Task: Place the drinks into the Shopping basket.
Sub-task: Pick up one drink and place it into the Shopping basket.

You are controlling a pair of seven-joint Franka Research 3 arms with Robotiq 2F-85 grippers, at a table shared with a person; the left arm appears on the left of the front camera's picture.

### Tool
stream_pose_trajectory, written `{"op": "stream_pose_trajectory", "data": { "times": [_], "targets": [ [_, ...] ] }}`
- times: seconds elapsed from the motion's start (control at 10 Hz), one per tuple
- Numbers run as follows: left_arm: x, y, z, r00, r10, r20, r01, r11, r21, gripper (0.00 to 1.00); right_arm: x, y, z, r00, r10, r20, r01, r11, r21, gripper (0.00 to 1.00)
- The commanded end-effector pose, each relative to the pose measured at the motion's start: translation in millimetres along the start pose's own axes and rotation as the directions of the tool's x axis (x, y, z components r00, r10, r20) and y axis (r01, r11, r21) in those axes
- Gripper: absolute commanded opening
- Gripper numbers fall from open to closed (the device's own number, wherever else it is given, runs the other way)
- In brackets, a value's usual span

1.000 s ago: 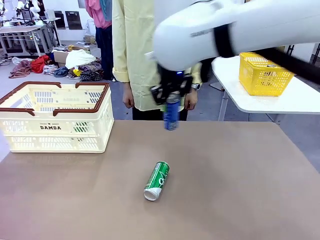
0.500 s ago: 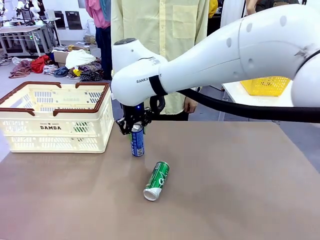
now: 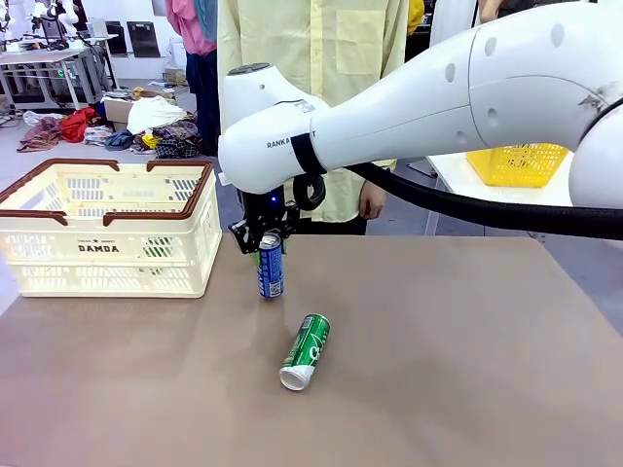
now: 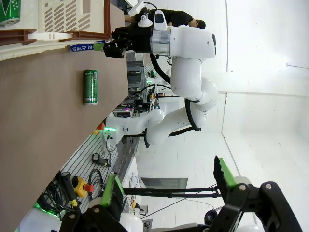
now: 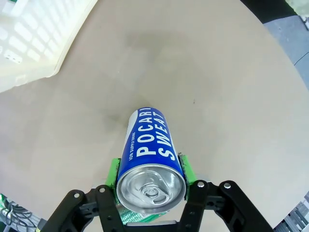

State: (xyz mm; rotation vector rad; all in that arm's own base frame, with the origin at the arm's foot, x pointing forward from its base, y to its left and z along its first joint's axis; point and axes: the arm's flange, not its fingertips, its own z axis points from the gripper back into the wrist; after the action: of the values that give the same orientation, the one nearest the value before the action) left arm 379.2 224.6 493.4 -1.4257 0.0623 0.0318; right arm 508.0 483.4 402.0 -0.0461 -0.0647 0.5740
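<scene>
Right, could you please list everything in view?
Brown table: one, brown, foreground.
Slim blue aluminium can: one, blue, upright, gripped at top.
Slim green aluminium cans: two, green, one lying mid-table, one in the crate.
Cream slatted plastic crate, brown rim: one, cream, table's left.
Yellow mesh basket: one, yellow, on white side table, right.
Person in pale yellow shirt: one, far side.
Left gripper: one, black, fingers open.
Right gripper: one, black, fingers shut on blue can.

It was a robotics lab: a white jointed robot arm (image 3: 438, 97) spanned the upper right, and heaped colourful clothes (image 3: 156, 128) lay on the floor at upper left.
</scene>
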Motion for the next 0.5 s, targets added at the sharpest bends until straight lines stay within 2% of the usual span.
{"op": "stream_pose_trajectory", "data": {
  "times": [0.0,0.1,0.4],
  "targets": [
    [-2.2,-2.4,-0.1,1.0,-0.001,0.0,0.001,1.0,-0.014,1.0,-7.4,-3.9,5.3,1.0,0.028,-0.01,-0.028,1.0,0.008,0.59],
    [-2.2,-2.4,-0.1,1.0,-0.001,0.0,0.001,1.0,-0.014,1.0,-7.9,-4.6,6.4,1.0,0.03,-0.008,-0.03,1.0,0.01,1.0],
    [-2.2,-2.4,-0.1,1.0,-0.001,0.0,0.001,1.0,-0.014,1.0,-7.5,-5.6,6.6,0.999,0.029,-0.014,-0.029,0.999,0.016,1.0]
  ]
}}
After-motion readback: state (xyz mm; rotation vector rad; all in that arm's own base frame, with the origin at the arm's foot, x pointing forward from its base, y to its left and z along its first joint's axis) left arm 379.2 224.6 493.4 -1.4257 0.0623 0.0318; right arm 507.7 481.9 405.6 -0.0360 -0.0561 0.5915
